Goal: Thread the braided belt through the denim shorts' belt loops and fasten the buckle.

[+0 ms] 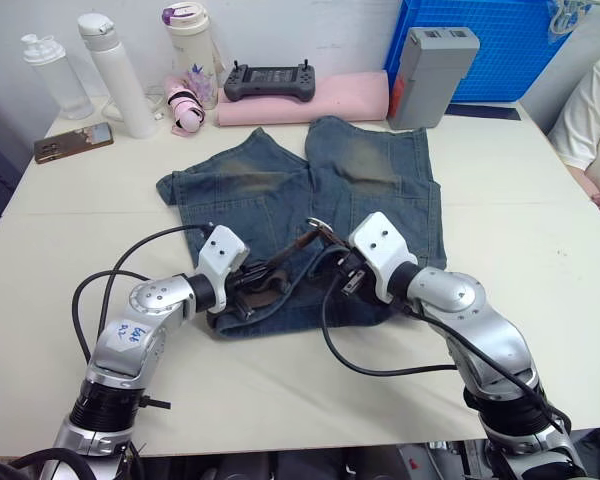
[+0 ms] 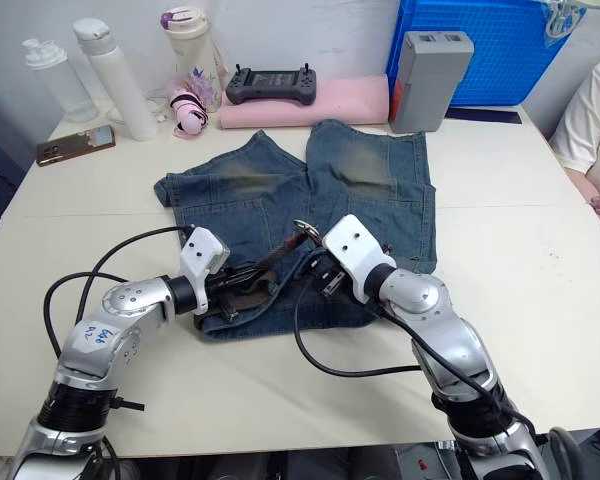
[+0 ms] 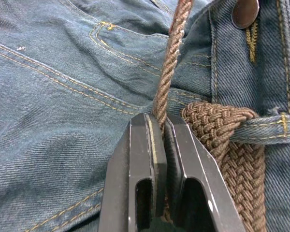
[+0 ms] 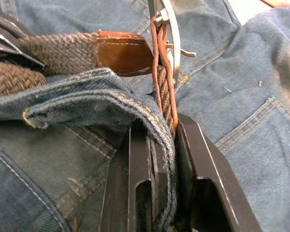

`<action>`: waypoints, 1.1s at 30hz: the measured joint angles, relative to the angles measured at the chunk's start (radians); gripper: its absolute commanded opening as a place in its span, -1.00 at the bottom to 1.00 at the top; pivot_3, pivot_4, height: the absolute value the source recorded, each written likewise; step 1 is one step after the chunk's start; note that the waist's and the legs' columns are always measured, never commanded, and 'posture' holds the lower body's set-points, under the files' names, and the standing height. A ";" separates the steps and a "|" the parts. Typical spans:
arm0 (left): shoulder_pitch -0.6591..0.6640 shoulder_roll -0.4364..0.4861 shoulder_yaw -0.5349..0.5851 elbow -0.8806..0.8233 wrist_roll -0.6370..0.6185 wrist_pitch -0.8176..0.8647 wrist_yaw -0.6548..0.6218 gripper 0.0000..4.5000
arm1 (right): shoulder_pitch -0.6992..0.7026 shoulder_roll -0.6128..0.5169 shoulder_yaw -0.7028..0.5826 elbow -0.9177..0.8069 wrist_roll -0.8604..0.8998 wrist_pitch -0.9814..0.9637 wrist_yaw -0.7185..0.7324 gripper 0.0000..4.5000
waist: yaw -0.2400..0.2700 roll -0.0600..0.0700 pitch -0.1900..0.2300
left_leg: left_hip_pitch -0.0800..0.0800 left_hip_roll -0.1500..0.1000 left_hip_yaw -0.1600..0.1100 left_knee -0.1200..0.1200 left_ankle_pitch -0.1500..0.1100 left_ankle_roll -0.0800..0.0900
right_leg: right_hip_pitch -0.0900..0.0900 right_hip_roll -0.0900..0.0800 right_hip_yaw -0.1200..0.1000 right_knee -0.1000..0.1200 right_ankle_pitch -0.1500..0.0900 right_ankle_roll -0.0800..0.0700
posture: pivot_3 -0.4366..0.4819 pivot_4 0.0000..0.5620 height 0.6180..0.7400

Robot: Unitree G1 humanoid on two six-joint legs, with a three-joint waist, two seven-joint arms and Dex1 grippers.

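The denim shorts (image 1: 280, 190) lie flat mid-table, waistband toward me. The braided belt (image 3: 171, 63) runs along the waistband and passes under a belt loop (image 3: 266, 126). My left gripper (image 1: 252, 280) is shut on the belt's strap, pinching it on edge just beside that loop. My right gripper (image 1: 345, 268) is shut on the belt right behind the silver buckle (image 4: 166, 29), with a fold of the waistband (image 4: 87, 101) also caught between its fingers. The brown leather tip (image 4: 121, 50) lies against the buckle. The two grippers sit close together over the waistband's middle.
Along the far edge stand bottles (image 1: 115, 70), a phone (image 1: 73, 141), a controller (image 1: 270, 80) on pink foam, a grey box (image 1: 430, 75) and a blue crate (image 1: 490, 45). A person's arm (image 1: 595, 130) is at the right edge. Black cables (image 1: 370, 365) loop by both arms.
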 measured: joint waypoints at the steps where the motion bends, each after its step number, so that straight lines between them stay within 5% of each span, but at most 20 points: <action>1: 0.000 -0.008 0.000 -0.008 0.000 0.013 0.008 -1.00 | 0.000 -0.002 0.007 0.000 -0.005 -0.001 -0.004 -0.99 | 0.000 0.000 0.000 | 0.000 0.000 0.000 0.000 0.000 0.000 | 0.000 0.000 0.000 0.000 0.000 0.000 | -0.05 -0.47 0.57; 33: -0.018 -0.011 0.023 -0.145 -0.002 0.168 0.061 -1.00 | 0.007 -0.074 0.074 0.000 -0.054 0.025 -0.007 -0.99 | 0.000 0.000 0.000 | 0.000 0.000 0.000 0.000 0.000 0.000 | 0.000 0.000 0.000 0.000 0.000 0.000 | -0.05 -0.47 0.57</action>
